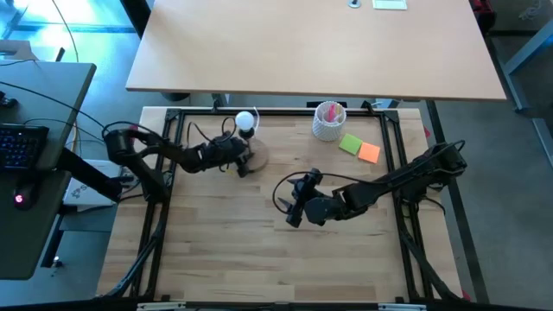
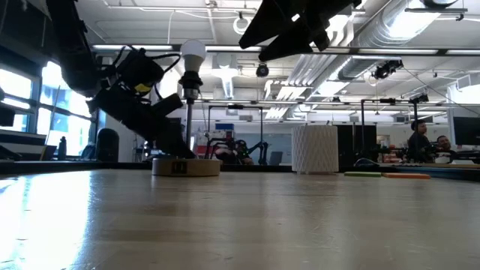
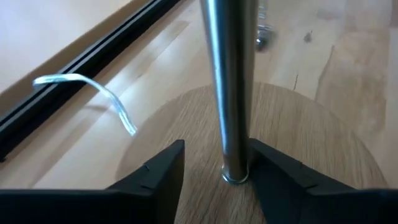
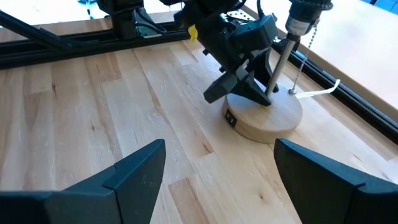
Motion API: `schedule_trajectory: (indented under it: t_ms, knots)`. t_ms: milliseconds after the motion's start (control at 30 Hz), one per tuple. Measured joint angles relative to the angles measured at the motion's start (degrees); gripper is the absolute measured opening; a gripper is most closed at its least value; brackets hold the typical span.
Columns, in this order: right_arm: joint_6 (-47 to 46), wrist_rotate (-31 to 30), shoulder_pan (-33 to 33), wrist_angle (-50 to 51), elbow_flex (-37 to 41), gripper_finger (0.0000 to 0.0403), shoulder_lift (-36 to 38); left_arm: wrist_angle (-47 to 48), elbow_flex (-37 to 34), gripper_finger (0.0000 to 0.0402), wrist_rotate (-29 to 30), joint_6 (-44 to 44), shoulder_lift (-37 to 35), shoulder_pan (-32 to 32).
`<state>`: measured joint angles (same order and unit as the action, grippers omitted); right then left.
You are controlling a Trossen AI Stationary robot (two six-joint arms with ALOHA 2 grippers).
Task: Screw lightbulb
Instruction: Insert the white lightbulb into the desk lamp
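Lightbulb (image 2: 193, 53) sits on top of a thin metal pole (image 2: 190, 120), in a dark socket, and the pole stands upright from a round wooden base (image 2: 186, 166) on the wooden table (image 1: 259, 242). From above, the bulb (image 1: 245, 120) shows as a small white ball near the far edge of the table, left of the middle. The left gripper (image 3: 214, 177) is down at the foot of the pole, low over the wooden base, with one dark finger on each side of the metal pole (image 3: 227, 87). The fingers (image 3: 155, 177) stand a little apart and there is a narrow gap between them and the pole on at least one side, so it does not look clamped. In the right wrist view the same left gripper (image 4: 252, 87) leans down onto the base (image 4: 264, 115) beside the pole. A thin pale cable (image 3: 93, 93) lies on the table near the base. The right gripper (image 1: 294, 206) waits over the middle of the table, well apart from the lamp, with its fingers (image 4: 134, 171) spread wide and nothing between them. Behind, near the far edge, stand a white cup with pink things inside (image 1: 328, 119) and some green and orange paper notes (image 1: 359, 148).
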<state>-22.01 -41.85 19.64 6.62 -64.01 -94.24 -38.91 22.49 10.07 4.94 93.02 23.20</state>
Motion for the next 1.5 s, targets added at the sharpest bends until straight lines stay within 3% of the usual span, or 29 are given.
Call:
schedule_trajectory:
  t_ms: [300, 533, 800, 967, 1167, 1367, 1500]
  knots:
    - [-0.1, 0.0, 0.3, 0.0, 0.0, 0.0297, 0.0, 14.2, -0.2, 0.0177, 0.3, 0.9, -13.6, 0.0]
    - [-0.1, 0.0, 0.2, 0.0, 0.0, 0.0297, 0.0, 19.8, -0.2, 0.0182, 1.2, 1.8, -19.7, 0.3]
    - [-0.1, 0.0, 0.2, 0.0, 0.0, 0.0297, 0.0, 22.9, -0.2, 0.0258, 1.7, 1.7, -20.5, 4.9]
    - [-0.2, 0.0, 0.2, 0.0, 0.0, 0.0297, 0.0, 22.7, -0.2, 0.0302, -0.7, 1.6, -20.5, 6.7]
    - [-0.2, 0.0, 0.2, 0.0, 0.0, 0.0297, 0.0, 23.4, -0.2, 0.031, -7.1, 7.6, -21.8, 8.3]
    - [-0.2, 0.0, 0.3, 0.0, 0.0, 0.0297, 0.0, 26.4, -0.2, 0.031, -17.1, 10.6, -28.7, 8.2]
    - [-0.2, 0.0, 0.3, 0.0, 0.0, 0.0297, 0.0, 27.5, -0.2, 0.031, -18.5, 10.7, -36.4, 8.2]
